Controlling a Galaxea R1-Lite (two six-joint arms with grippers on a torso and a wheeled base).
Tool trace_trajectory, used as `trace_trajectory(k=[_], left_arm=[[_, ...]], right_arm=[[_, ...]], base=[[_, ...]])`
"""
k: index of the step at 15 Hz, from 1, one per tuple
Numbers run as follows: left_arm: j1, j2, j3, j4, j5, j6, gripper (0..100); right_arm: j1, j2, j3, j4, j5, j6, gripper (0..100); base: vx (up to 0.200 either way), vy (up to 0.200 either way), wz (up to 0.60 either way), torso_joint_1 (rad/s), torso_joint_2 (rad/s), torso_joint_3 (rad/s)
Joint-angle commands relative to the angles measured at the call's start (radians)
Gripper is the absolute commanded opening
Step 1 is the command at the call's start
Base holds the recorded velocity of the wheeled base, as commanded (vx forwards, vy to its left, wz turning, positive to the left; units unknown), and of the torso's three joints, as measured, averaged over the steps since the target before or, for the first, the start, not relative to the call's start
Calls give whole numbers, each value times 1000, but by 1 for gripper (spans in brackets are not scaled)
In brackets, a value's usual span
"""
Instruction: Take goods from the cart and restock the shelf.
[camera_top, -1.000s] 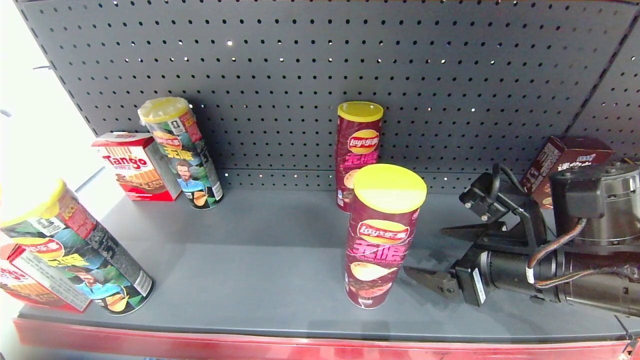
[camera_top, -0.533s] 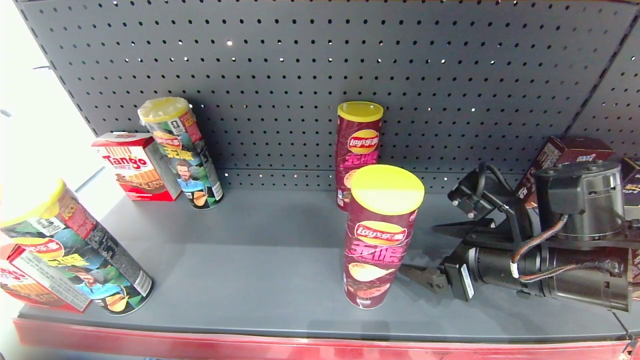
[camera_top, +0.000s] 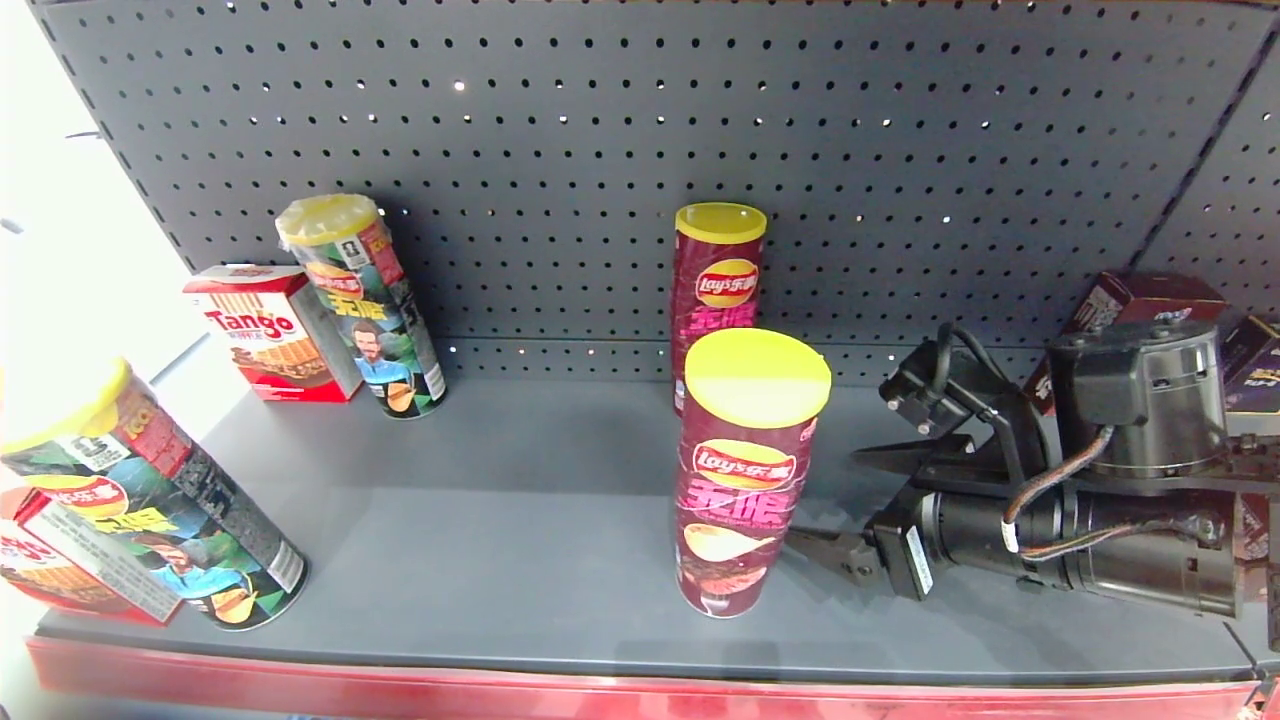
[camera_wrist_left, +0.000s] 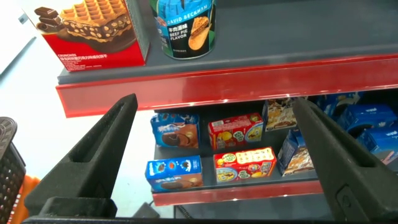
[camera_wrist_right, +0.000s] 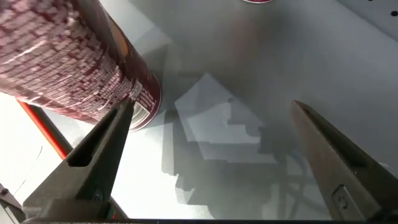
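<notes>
**Head view**
- The grey shelf (camera_top: 500, 530) has a pegboard (camera_top: 640, 120) behind it.
- 2 maroon cans stand upright near the middle. The front can (camera_top: 750, 470) is near the shelf edge. The rear can (camera_top: 718, 280) is at the pegboard, directly behind the front can.
- The right claw (camera_top: 825, 500) lies low over the shelf, just right of the front can and pointing at it. Its fingers are spread wide. The near finger (camera_top: 830, 552) ends just beside the lower part of the can; contact cannot be confirmed.
- A green can (camera_top: 360, 305) and a red box (camera_top: 265, 330) stand side by side at the rear left.
- At the front left corner, a left can (camera_top: 150, 500) stands beside a left box (camera_top: 40, 570).
- Brown boxes (camera_top: 1140, 300) are at the rear right, behind the right arm.

**Left wrist view**
- The left claw (camera_wrist_left: 214, 102) is spread wide and holds nothing.
- It is in front of and below the red shelf edge (camera_wrist_left: 249, 87).
- The left can (camera_wrist_left: 185, 28) and the left box (camera_wrist_left: 93, 31) stand on the shelf above that edge.
- Small boxes (camera_wrist_left: 242, 149) fill a lower shelf.

**Right wrist view**
- The right claw (camera_wrist_right: 211, 106) is wide and holds nothing.
- The front can (camera_wrist_right: 74, 62) is at the tip of 1 finger (camera_wrist_right: 99, 155), not between the 2 fingers.
</notes>
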Motion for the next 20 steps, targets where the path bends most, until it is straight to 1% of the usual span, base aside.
trace_trajectory(k=[1, 6, 8, 11, 17, 19, 20], left_arm=[[0, 1, 1, -1, 0, -1, 100], [0, 1, 1, 1, 0, -1, 100], [0, 1, 1, -1, 0, -1, 100], [0, 1, 1, 1, 0, -1, 100], [0, 1, 1, 1, 0, -4, 100], [0, 1, 1, -1, 0, -5, 100], [0, 1, 1, -1, 0, -4, 100]], right_arm=[[1, -2, 2, 0, 0, 0, 100], [2, -58, 31, 2, 1, 0, 100], [35, -69, 28, 3, 4, 0, 100], [47, -54, 16, 2, 4, 0, 100], [39, -46, 27, 0, 0, 0, 100], [33, -77, 56, 0, -2, 1, 100], [15, -112, 87, 0, -3, 1, 100]], base=[[0, 0, 0, 0, 0, 0], [0, 0, 0, 0, 0, 0], [0, 0, 0, 0, 0, 0], [0, 0, 0, 0, 0, 0], [0, 0, 0, 0, 0, 0], [0, 0, 0, 0, 0, 0], [0, 0, 0, 0, 0, 0]])
